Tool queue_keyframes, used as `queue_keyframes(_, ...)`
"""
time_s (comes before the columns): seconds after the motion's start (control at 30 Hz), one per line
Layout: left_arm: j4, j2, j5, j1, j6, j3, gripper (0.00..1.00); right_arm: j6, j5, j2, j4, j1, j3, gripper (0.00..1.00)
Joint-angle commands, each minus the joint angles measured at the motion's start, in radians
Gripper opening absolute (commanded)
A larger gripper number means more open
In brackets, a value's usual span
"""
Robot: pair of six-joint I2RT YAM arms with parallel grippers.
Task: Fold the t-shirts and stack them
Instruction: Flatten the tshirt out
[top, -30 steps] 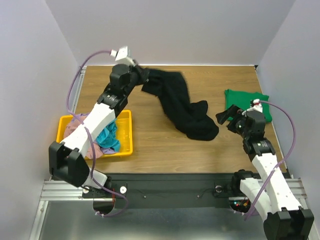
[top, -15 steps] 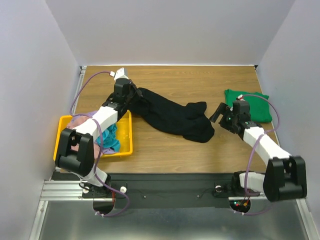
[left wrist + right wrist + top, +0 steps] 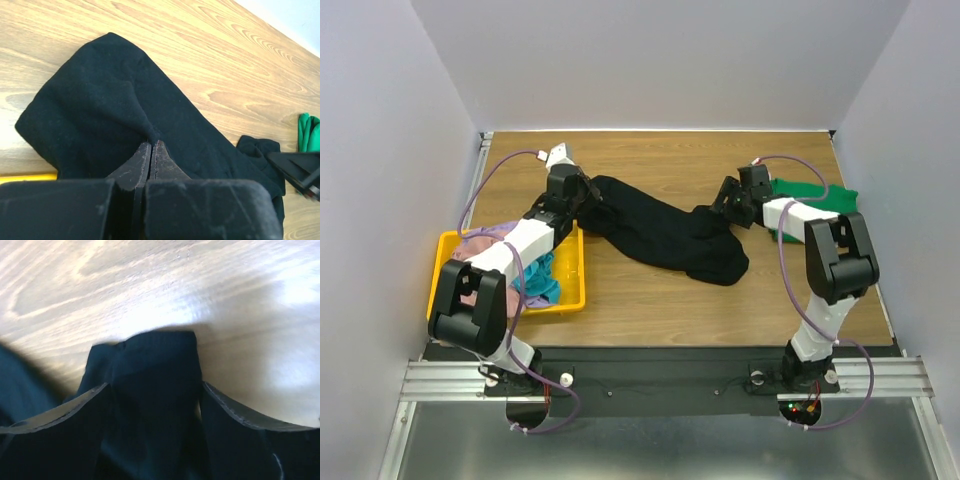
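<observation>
Left gripper (image 3: pixel 151 146) pinched closed — right gripper (image 3: pixel 153 386) spread wide.

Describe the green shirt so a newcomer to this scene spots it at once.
Start at the wooden table, far right side. The green cloth t-shirt lies flat there, partly under the right arm. Unlike the sprawled black cloth t-shirt at centre, it is green and neatly squared.

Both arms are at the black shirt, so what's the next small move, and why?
Probably close the right gripper: its jaws stand open astride a corner of the black t-shirt, while the left gripper is shut on the other end, so both could then spread it flat.
</observation>
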Motion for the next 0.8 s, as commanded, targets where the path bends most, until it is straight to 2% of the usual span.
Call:
queue_keyframes(0.0,0.045,-0.064,-0.032,-0.001,0.015,-0.015,0.0,0.035,0.035,0.064,0.023,0.007,0.072,0.57)
queue_keyframes(0.07,0.042,-0.067,-0.034,-0.001,0.018,-0.013,0.0,0.041,0.062,0.058,0.025,0.009,0.072,0.34)
queue_keyframes(0.1,0.042,-0.069,-0.035,-0.001,0.021,-0.012,0.0,0.039,0.084,0.05,0.023,0.009,0.071,0.18)
queue_keyframes(0.2,0.039,-0.084,-0.03,-0.001,0.023,-0.005,0.0,0.013,0.125,-0.016,0.02,0.009,0.066,0.03)
queue_keyframes(0.43,0.037,-0.223,-0.011,-0.001,0.037,0.004,0.0,-0.1,0.196,-0.293,-0.012,0.009,0.043,0.0)
queue_keyframes(0.5,0.039,-0.318,-0.012,-0.001,0.038,-0.002,0.0,-0.123,0.223,-0.382,-0.029,0.009,0.031,0.0)
queue_keyframes(0.6,0.039,-0.459,-0.024,-0.002,0.037,-0.015,0.0,-0.164,0.246,-0.606,-0.062,0.009,0.034,0.0)
queue_keyframes(0.77,0.039,-0.722,-0.02,-0.002,0.03,-0.027,0.0,-0.201,0.277,-0.835,-0.157,0.009,0.092,0.0)
